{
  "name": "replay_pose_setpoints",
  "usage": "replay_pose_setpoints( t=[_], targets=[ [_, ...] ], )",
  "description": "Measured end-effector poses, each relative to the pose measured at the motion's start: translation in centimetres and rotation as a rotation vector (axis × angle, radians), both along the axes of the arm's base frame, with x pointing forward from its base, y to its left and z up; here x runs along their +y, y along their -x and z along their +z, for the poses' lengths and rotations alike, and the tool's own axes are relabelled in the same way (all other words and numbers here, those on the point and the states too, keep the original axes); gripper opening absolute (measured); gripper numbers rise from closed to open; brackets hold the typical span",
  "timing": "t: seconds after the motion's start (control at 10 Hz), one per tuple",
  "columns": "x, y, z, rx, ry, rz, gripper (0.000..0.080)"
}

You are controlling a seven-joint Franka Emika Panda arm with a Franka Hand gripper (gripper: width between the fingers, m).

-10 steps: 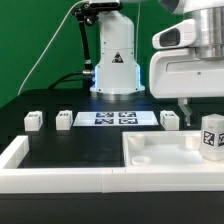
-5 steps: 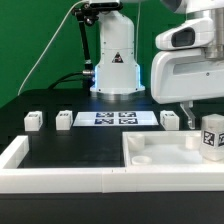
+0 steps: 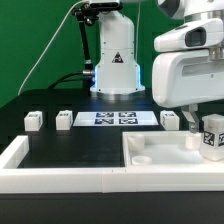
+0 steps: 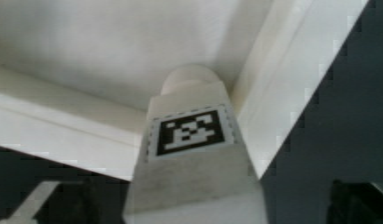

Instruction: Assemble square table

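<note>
White leg point(image 4: 191, 150) between jaws | hand point(image 3: 199, 124) wide open | grips nothing

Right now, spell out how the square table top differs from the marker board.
The square table top is tray-like with a raised rim; the marker board is a thin flat sheet. The marker board has tags printed across its face; the square table top's inside shows none. The square table top holds a tagged leg; the marker board carries nothing. Both are white and lie on the dark table.
</note>
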State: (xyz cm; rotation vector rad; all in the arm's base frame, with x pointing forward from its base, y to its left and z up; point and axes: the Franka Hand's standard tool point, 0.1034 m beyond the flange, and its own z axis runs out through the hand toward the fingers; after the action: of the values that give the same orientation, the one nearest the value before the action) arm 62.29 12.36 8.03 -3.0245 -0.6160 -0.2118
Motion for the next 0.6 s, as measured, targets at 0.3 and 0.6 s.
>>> replay_pose_setpoints(
  t=[0.3, 0.6],
  targets=[
    [-0.14, -0.03, 0.0, 0.0, 0.001, -0.004, 0.0291],
    [-0.2, -0.04, -0.02, 0.002, -0.003, -0.032, 0.0291]
  ],
)
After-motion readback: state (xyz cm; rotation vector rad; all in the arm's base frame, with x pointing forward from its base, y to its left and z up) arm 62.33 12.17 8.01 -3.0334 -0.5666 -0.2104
